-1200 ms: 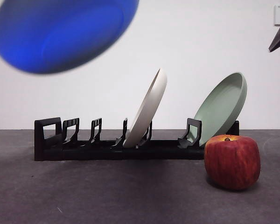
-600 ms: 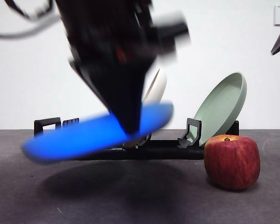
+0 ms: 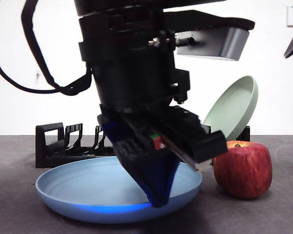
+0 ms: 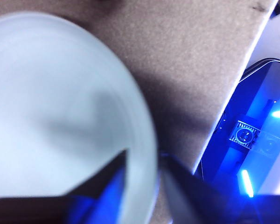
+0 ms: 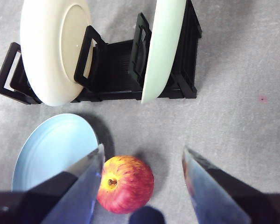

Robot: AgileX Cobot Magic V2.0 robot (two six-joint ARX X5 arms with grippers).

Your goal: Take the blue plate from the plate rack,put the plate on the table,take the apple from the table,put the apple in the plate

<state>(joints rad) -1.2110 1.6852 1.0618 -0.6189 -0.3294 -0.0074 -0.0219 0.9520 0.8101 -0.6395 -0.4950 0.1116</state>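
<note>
Grey table (image 3: 19, 214) under blue plate (image 3: 78, 187), rim being released by left gripper (image 3: 158, 195).

The blue plate (image 3: 78, 187) is seen as smooth and matt, with only a faint sheen along its rim, which is loose between the hard black jaws of the left gripper (image 4: 142, 179). A fine, grainy, matt texture is shown by the table (image 5: 242, 84). The plate rack (image 5: 112, 70) looks to be moulded black plastic. The apple (image 5: 126, 184), below the spread, dully reflective jaws of the right gripper (image 5: 142, 177), is given a soft waxy gloss.
</note>
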